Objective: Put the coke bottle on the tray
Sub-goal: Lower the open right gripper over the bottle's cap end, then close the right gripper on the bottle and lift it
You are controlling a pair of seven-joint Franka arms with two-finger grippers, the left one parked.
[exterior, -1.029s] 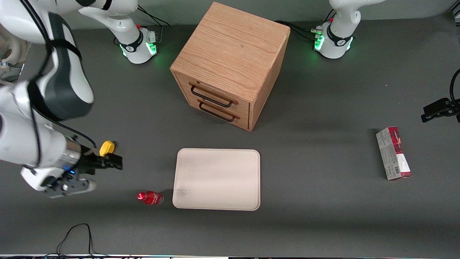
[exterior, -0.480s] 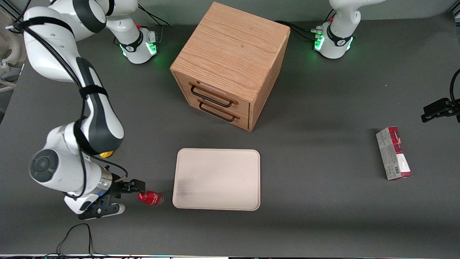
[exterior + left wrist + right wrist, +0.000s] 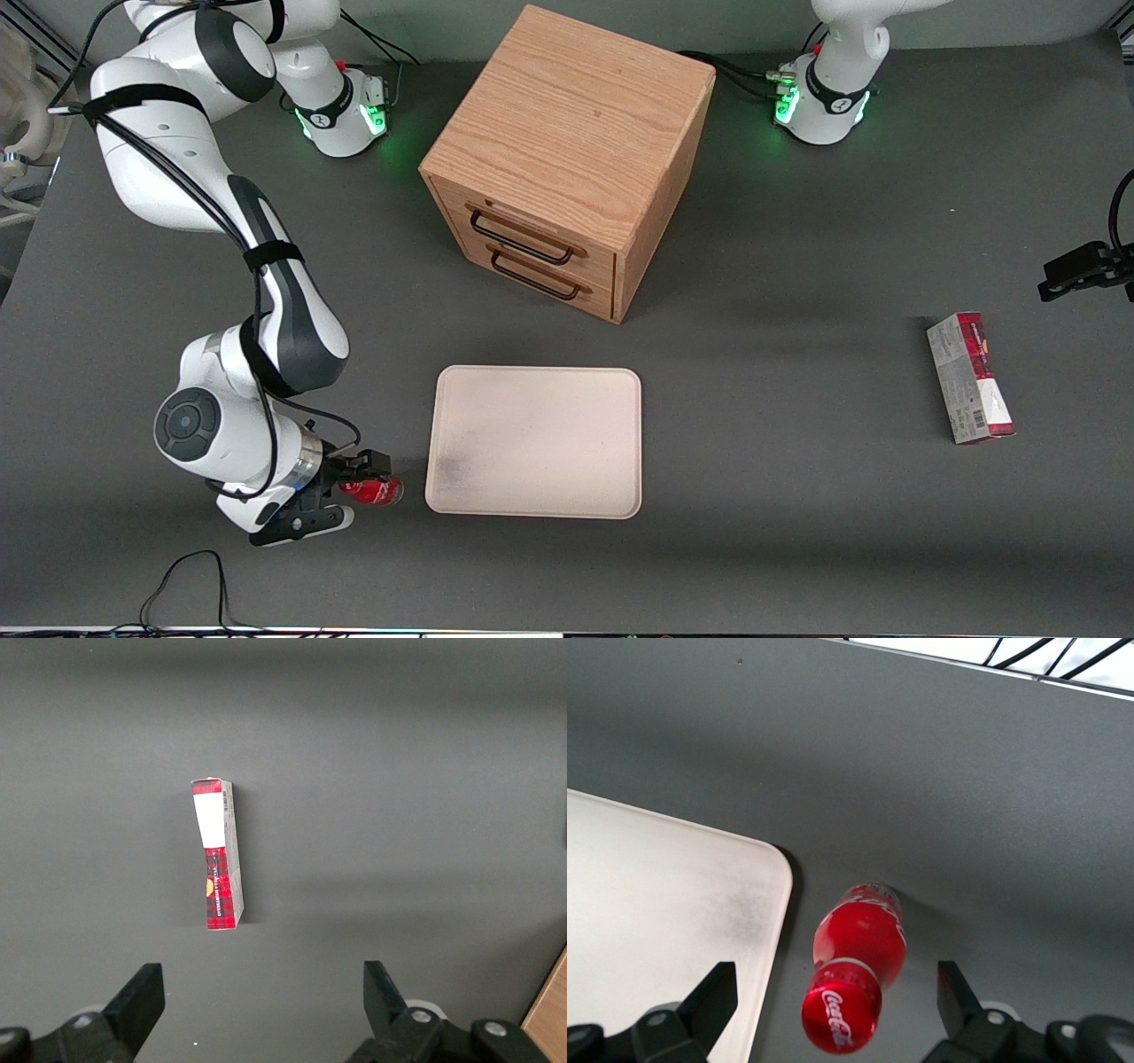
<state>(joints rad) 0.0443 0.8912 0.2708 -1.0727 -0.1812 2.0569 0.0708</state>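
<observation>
The coke bottle (image 3: 376, 489) is small and red with a red cap. It stands upright on the grey table, just off the tray's smudged corner, cap pointing up. The cream tray (image 3: 532, 443) lies flat in front of the drawer cabinet, nearer the front camera. My right gripper (image 3: 341, 490) is above the bottle's cap end, open, with one finger on each side. In the right wrist view the bottle (image 3: 859, 966) sits between the open fingers (image 3: 716, 997) of the gripper (image 3: 837, 1001), touching neither, beside the tray (image 3: 647, 904).
A wooden two-drawer cabinet (image 3: 567, 159) stands farther from the front camera than the tray. A red-and-grey carton (image 3: 970, 377) lies toward the parked arm's end, also in the left wrist view (image 3: 219, 855). A black cable (image 3: 190, 576) loops near the table's front edge.
My right arm has swung down from beside the yellow lump to the bottle, and the open fingers now hover above the cap. The arm now hides the yellow lump. Bottle and tray have not moved.
</observation>
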